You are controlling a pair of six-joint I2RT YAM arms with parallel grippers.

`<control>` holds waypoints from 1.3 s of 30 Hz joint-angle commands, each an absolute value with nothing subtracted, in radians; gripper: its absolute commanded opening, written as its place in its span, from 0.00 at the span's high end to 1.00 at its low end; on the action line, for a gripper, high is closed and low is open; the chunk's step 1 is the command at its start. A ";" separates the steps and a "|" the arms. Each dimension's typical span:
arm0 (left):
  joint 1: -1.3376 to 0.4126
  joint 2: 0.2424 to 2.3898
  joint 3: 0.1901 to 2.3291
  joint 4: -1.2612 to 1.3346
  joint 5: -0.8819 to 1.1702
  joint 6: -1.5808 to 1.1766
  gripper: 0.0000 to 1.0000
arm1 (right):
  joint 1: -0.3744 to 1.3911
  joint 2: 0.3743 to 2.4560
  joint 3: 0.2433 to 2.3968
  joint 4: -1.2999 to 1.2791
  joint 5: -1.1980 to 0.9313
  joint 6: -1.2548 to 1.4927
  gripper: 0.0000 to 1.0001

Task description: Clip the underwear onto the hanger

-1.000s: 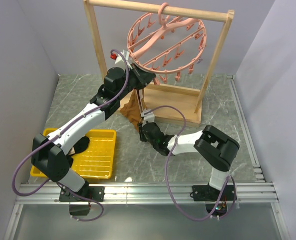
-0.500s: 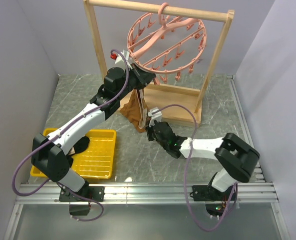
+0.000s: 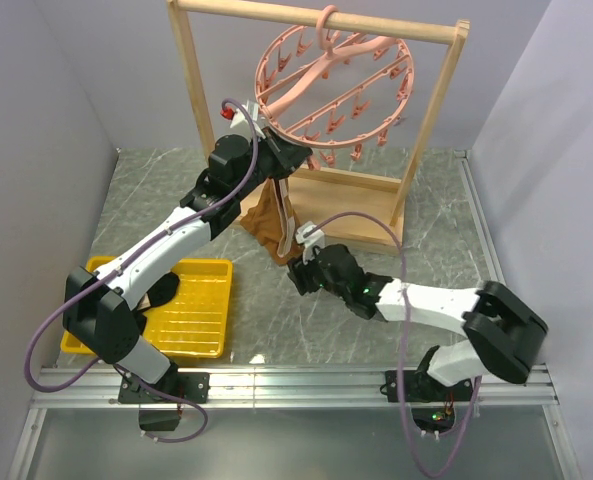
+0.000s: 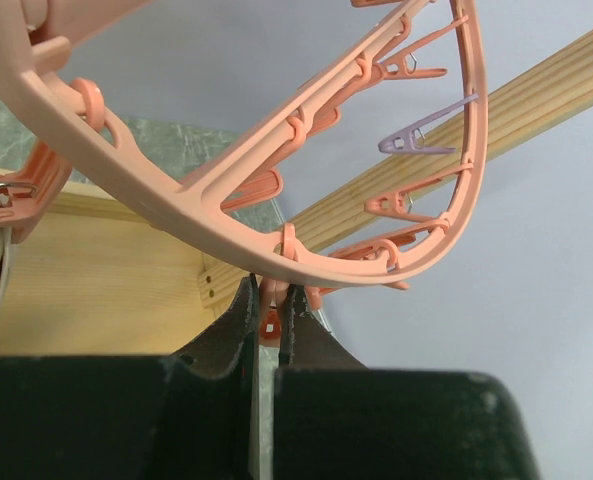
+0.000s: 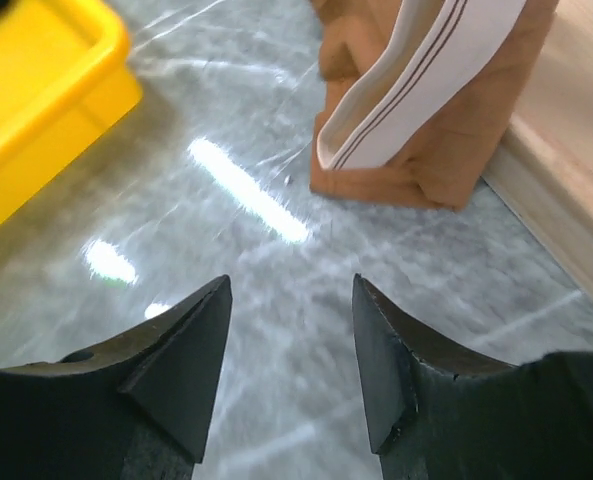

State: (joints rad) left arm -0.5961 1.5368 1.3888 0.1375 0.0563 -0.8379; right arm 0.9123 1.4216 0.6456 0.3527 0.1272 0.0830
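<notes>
Pinching a clip (image 4: 269,326) in my left gripper (image 4: 268,296), I centre my wide, empty right gripper (image 5: 291,292) on the underwear (image 5: 476,130), upper right.

We note grey marble-veined worktop (image 3: 146,190), glossy; bright streak of glare (image 5: 246,190) across it in right wrist view. Plain pale lilac-grey walls on three sides: left wall (image 3: 26,150), back wall (image 3: 116,70), right wall (image 3: 566,150). Wooden frame rack (image 3: 189,110) stands at rear of worktop. Metal rails (image 3: 296,380) along near edge.

Brown underwear (image 5: 446,150), salmon-pink hanger (image 4: 176,205), yellow tray (image 3: 201,310), grey marbled table (image 3: 156,200).
</notes>
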 commanded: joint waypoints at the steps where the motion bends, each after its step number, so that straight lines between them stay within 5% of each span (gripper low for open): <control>1: -0.583 1.534 1.381 0.117 0.060 -0.887 1.00 | 0.867 1.277 0.724 0.134 0.006 0.037 0.41; 6: -0.584 1.537 1.382 0.124 0.054 -0.882 1.00 | 0.789 1.152 0.566 0.173 -0.118 0.017 0.34; 10: -0.578 1.534 1.379 0.103 0.054 -0.884 1.00 | 0.678 1.222 0.730 -0.124 -0.131 -0.102 0.35; 16: -0.577 1.531 1.385 0.091 0.064 -0.899 1.00 | 0.715 1.233 0.825 -0.063 -0.137 0.103 0.31; 28: -0.577 1.549 1.421 0.071 0.043 -0.890 1.00 | 0.960 1.506 0.824 0.265 0.527 0.288 0.30; 39: -0.577 1.559 1.428 0.066 0.048 -0.907 1.00 | 1.037 1.698 0.903 0.291 0.618 0.436 0.29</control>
